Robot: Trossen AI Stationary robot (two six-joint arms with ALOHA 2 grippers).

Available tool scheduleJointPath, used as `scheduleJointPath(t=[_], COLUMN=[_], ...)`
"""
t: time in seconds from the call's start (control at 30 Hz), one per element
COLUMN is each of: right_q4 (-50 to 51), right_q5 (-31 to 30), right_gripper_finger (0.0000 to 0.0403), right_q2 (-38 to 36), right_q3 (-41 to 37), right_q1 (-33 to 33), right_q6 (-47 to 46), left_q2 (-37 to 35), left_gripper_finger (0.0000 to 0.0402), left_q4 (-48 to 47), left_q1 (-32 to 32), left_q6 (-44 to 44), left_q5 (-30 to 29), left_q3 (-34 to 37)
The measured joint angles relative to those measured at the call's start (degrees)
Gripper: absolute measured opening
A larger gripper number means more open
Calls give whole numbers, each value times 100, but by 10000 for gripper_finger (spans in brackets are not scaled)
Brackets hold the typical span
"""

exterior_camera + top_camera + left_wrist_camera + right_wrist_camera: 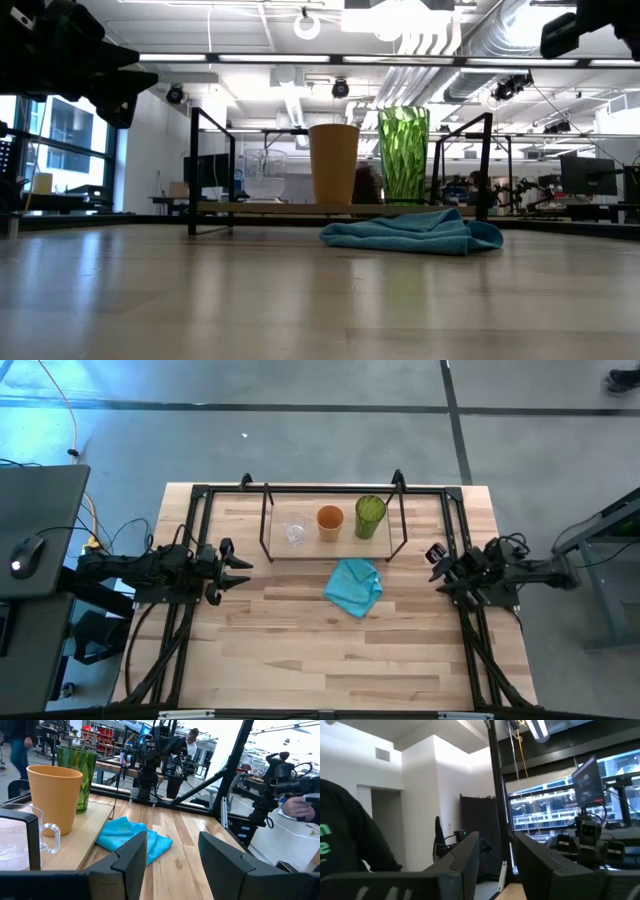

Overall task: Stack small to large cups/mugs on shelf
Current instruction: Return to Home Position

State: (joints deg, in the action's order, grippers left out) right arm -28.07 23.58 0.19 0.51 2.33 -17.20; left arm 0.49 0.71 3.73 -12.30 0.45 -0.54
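The shelf (335, 550), thin dark rods over a light wood base, stands at the table's far middle. Three cups stand upright on its base in a row. From left to right they are a small clear glass one (294, 532) (15, 840), an orange one (330, 521) (333, 163) (54, 800) and a taller green tumbler (370, 516) (404, 155) (80, 775). My left gripper (238, 567) (172, 855) hovers open to the left of the shelf, pointing toward the table's right. My right gripper (436, 565) (497, 860) hovers open to the right of the shelf and touches nothing.
A crumpled turquoise cloth (354, 586) (415, 235) lies on the table just in front of the shelf. The black table frame (200, 495) runs along the far, left and right edges. Bare wood (330, 660) fills the near half. A person's dark sleeve (345, 830) shows beyond the table.
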Motion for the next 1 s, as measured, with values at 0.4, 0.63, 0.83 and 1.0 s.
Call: scheduleJointPath(t=[0.4, 0.63, 0.83, 1.0], right_q4=[602, 1029, 1188, 1551], right_q5=[345, 189, -331, -663], right_gripper_finger=[112, 112, 112, 104], right_q2=[0, 0, 0, 0], right_q3=[0, 0, -2, -2], right_q1=[-436, -437, -435, -435], right_q6=[-456, -355, -105, 112], left_q2=[0, 0, 0, 0], left_gripper_finger=[168, 168, 168, 168], left_q4=[0, 0, 1, 0], left_q1=[0, -2, -1, -2], left_q6=[-1, 0, 0, -1], left_q5=[0, 0, 0, 0], left_q3=[0, 0, 0, 0])
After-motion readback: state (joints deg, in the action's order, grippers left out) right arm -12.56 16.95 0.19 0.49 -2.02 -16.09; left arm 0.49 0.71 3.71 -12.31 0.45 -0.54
